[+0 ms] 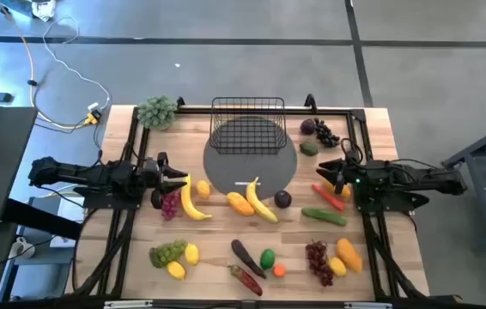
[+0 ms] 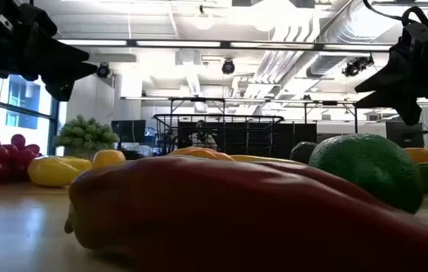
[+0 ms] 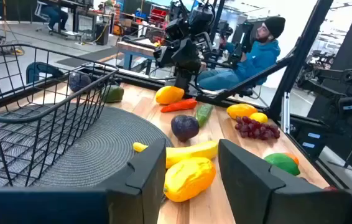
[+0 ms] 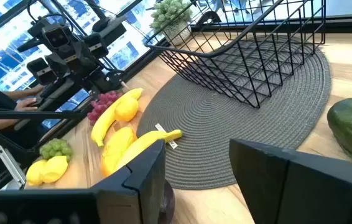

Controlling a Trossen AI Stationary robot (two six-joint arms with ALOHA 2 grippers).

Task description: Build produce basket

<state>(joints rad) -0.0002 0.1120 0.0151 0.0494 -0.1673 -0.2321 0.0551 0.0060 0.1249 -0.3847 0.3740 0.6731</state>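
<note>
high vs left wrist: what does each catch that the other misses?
Only the high view: the leafy bunch at the table's far left corner and green grapes with lemons near the front edge.

Only the left wrist view: a seated person in a blue top beyond the table, and the room behind.

Both: the empty basket on the round mat, the right hand, and the dark red grapes.

I see a black wire-grid basket (image 1: pixel 247 130) on a grey mat (image 1: pixel 264 176) ribbed in concentric rings, yellow bananas (image 1: pixel 193 202), purple grapes (image 1: pixel 170 206), an orange mango (image 1: pixel 239 203) and pale wood table (image 1: pixel 209 249).
</note>
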